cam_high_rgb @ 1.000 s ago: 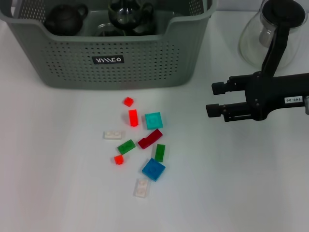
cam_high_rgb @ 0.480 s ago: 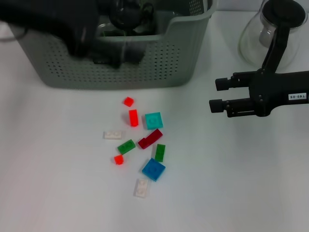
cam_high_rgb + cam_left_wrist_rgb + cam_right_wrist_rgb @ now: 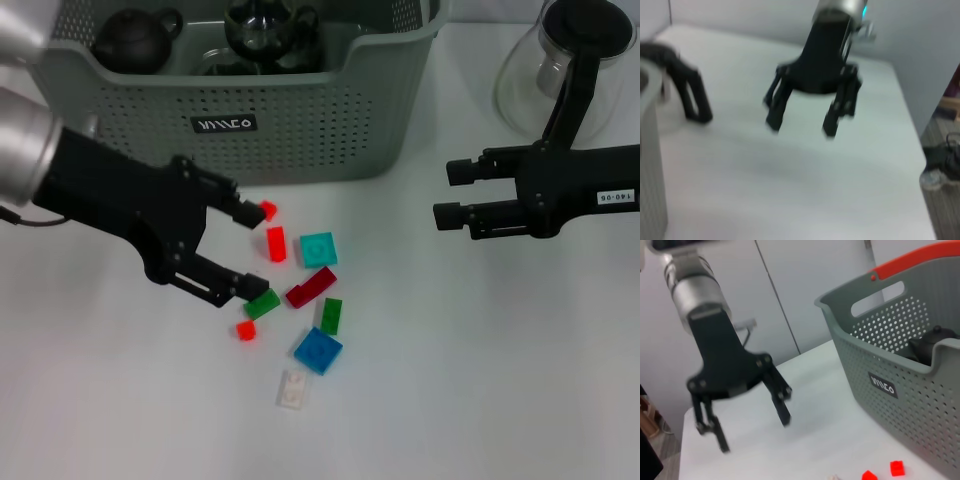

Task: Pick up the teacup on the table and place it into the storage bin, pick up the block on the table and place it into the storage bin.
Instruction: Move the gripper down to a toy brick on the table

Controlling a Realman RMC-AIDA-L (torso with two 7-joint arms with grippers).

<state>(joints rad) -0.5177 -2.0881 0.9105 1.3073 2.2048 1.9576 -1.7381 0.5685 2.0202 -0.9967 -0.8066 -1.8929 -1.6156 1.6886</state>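
— Where is the left claw (image 3: 247, 250) sitting now?

— I'm seeing it well above the table at the left edge of the block scatter with its fingers spread wide apart; half a second ago it was only a blur up by the storage bin (image 3: 300, 120). One fingertip is lined up with the small red block (image 3: 266, 210) in my view, the other with the green block (image 3: 262, 303), and the white block that showed a second ago is now hidden under it.

— And the right claw (image 3: 448, 193)?

— It's hanging open over bare worktop (image 3: 480, 380), well apart from the blocks, barely shifted.

— Counts?

— I'm counting nine blocks showing: three bright red, one dark red, two green, one teal, one blue, one white. The bin is holding two dark teapots; a glass pot (image 3: 560, 70) is standing behind the right arm.
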